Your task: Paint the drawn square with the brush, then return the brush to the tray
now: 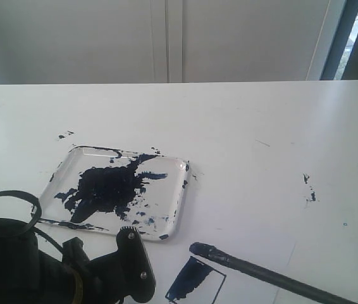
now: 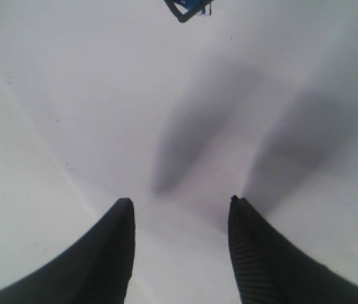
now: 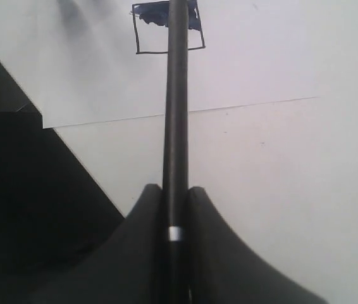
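Table [image 1: 261, 126] was the biggest thing, wide and white, and it held all the rest. On its left side lay the tray [image 1: 97, 158], clear plastic with a big dark blue blotch in the middle. A sheet of white paper [image 3: 261, 57] lay at the near edge.

Next came the brush [image 1: 261, 273]. It was long and black. It ran from the near right up to the far left, and its wet tip pointed toward the tray. The right tool [image 3: 176, 190] was clamped tight on the handle.

The drawn square [image 1: 197, 285] sat on the paper, just on the near side of the tip. Its left part was blue and its right part was white. I could not tell if the tip touched the paper.

The left tool [image 2: 179, 206] sat high at the near left, close to the tray. Its two fingers were apart, with nothing between them.

It looked like more painting was needed. For that, the tip had to come a little nearer and to the right. After that, the tray was just a short way to the far left along the brush's own line.
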You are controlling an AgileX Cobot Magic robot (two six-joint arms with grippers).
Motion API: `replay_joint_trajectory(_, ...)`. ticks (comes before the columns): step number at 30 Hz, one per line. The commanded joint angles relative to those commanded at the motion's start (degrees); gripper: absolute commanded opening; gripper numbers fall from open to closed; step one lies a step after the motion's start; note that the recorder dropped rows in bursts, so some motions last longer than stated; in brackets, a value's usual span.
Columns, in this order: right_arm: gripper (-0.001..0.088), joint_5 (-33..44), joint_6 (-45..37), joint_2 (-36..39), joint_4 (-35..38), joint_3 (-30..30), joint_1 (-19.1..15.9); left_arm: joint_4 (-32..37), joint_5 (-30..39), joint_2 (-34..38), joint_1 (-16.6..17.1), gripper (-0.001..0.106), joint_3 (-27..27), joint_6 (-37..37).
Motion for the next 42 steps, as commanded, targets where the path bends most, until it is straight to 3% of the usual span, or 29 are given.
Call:
replay_joint_trajectory(8, 0.0000, 0.0, 0.1, -0.5, 0.1, 1.4, 0.0, 0.1, -0.4, 0.0, 0.4, 0.051, 0.0, -0.1)
replay_joint_trajectory(15, 0.0000, 0.0, 0.1, -0.5, 0.1, 1.4, 0.0, 0.1, -1.7, 0.0, 7.9, 0.051, 0.0, -0.4)
replay_joint_trajectory(18, 0.0000, 0.0, 0.1, -0.5, 0.1, 1.4, 0.0, 0.1, -3.2, -0.1, 9.2, 0.051, 0.0, -0.1)
replay_joint_trajectory(23, 0.0000, 0.0, 0.1, -0.5, 0.0, 1.4, 0.0, 0.0, 1.1, -3.1, 9.2, 0.051, -3.5, -0.2)
replay_joint_trajectory(26, 0.0000, 0.0, 0.1, -0.5, 0.0, 1.4, 0.0, -4.7, 5.3, -6.8, 9.2, 0.051, -6.9, 0.0)
replay_joint_trajectory(30, 0.0000, 0.0, 0.4, -0.5, -0.4, 1.4, 0.0, -11.6, 5.9, -10.0, 4.7, 0.051, -10.0, 3.0)
replay_joint_trajectory(34, 0.0000, 0.0, 4.4, -0.5, -2.4, 1.4, 0.0, -12.7, 5.7, -9.0, -1.4, 0.051, -10.4, 3.4)
replay_joint_trajectory(37, 0.0000, 0.0, 8.0, -0.5, -6.3, 0.4, 0.0, -13.6, 7.7, -6.9, -2.8, 0.051, -10.4, 0.3)
replay_joint_trajectory(42, 0.0000, 0.0, 9.3, -0.5, -11.8, -2.0, 0.0, -19.2, 4.8, -4.3, -5.1, 0.051, -9.6, -0.1)
